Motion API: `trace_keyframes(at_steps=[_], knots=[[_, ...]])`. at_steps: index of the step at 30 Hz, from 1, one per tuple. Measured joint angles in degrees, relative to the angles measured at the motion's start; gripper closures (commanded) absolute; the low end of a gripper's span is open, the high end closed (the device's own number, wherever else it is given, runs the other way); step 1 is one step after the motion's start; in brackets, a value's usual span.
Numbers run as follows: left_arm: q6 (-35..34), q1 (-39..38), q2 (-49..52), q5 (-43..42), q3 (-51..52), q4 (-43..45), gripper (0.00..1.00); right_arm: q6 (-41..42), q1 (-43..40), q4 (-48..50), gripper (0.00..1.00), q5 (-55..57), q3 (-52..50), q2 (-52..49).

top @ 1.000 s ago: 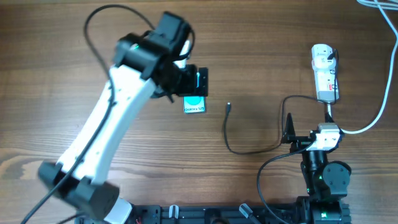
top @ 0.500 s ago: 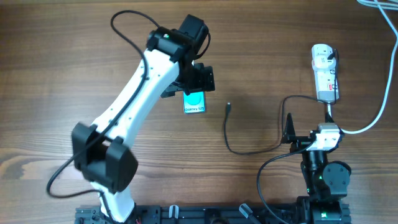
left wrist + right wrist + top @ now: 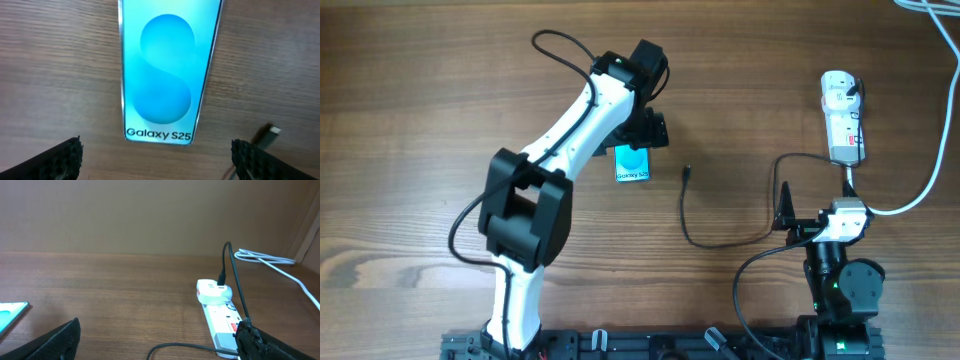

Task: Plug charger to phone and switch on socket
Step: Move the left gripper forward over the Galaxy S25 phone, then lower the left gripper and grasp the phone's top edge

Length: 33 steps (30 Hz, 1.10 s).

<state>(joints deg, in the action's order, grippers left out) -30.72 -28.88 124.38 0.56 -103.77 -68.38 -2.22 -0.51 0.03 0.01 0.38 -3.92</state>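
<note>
One brown wood-grain table (image 3: pixel 400 120) carries the phone (image 3: pixel 633 166), charger (image 3: pixel 688 173) and socket (image 3: pixel 841 120).

Soft, even light falls on my bench (image 3: pixel 410 90), and the shadows are faint. Up close, the phone (image 3: pixel 162 75) glows bright and slightly blurred.

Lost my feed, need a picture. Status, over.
Left gripper open, above phone, not touching. Right gripper open, empty, short of socket. Charger connector lying loose right of phone, unplugged. Nothing between them.
</note>
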Motion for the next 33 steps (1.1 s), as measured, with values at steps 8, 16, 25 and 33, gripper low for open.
trace_keyframes(at_steps=[8, 16, 25, 33], knots=[[2.16, 0.0, 2.12, 0.48, 0.24, 5.7, 0.0, 0.0, 0.0, 0.0, 0.0, 0.0, 0.0, 0.0], [2.23, 0.17, 2.95, 0.74, 0.26, 7.19, 0.0, 0.0, 0.0, 0.0, 0.0, 0.0, 0.0, 0.0], [3.8, 1.25, 6.08, 1.11, 0.42, 8.68, 0.0, -0.02, 0.0, 0.0, 0.0, -0.02, 0.0, 0.0], [4.11, 1.25, 6.08, 1.14, 0.42, 8.68, 0.0, 0.0, 0.0, 0.0, 0.0, 0.0, 0.0, 0.0]])
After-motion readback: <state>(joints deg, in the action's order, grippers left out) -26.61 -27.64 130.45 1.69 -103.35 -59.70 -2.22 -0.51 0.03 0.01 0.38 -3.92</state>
